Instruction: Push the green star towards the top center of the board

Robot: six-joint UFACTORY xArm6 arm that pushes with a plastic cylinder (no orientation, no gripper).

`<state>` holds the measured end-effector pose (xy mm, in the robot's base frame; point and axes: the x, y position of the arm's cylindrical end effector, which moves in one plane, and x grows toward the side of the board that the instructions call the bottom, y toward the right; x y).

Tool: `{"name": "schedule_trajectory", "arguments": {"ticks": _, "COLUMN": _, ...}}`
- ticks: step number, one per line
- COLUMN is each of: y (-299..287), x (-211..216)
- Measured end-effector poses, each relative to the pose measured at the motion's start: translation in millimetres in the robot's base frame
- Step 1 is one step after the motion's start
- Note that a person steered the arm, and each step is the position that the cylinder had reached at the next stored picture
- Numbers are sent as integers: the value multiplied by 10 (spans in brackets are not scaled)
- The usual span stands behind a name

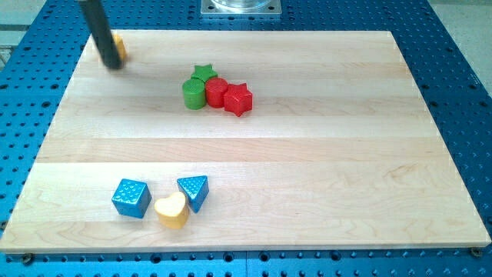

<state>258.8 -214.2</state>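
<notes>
A: Fig. legend, pls. Where's the tip w.r.t. the blocks?

B: My tip [113, 65] sits at the worktop's [307, 154] top-left corner, touching or just beside an orange block [118, 47], shape mostly hidden behind the rod. It's well apart from the central cluster.

A: And the task's thing?

B: Green star [203, 73] lies left of centre in the upper half, at the top of a tight group. Green cylinder [194, 94] is just below it, red cylinder [216, 92] beside it at the lower right, red star [238, 98] further right. All four look to be touching, or nearly so.

A: Hand state?

B: No hand on this rig, only a rod, so nothing to be wide, narrow or holding.

A: Progress?

B: Judged early. Star isn't at top centre yet, and the tip isn't on it. Left to do, prob.: bring the tip below-left of the star, then push up and to the view's right. The cylinders crowd that side, so they may ride along.

A: Other items?

B: Near the bottom left: blue cube [131, 198], yellow heart [171, 210], blue triangle [193, 190]. Not involved.
</notes>
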Motion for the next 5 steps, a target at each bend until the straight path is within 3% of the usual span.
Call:
{"name": "schedule_trajectory", "arguments": {"ticks": 1, "y": 4, "x": 83}}
{"name": "schedule_trajectory", "arguments": {"ticks": 3, "y": -30, "x": 1054}}
{"name": "schedule_trajectory", "arguments": {"ticks": 5, "y": -30, "x": 1103}}
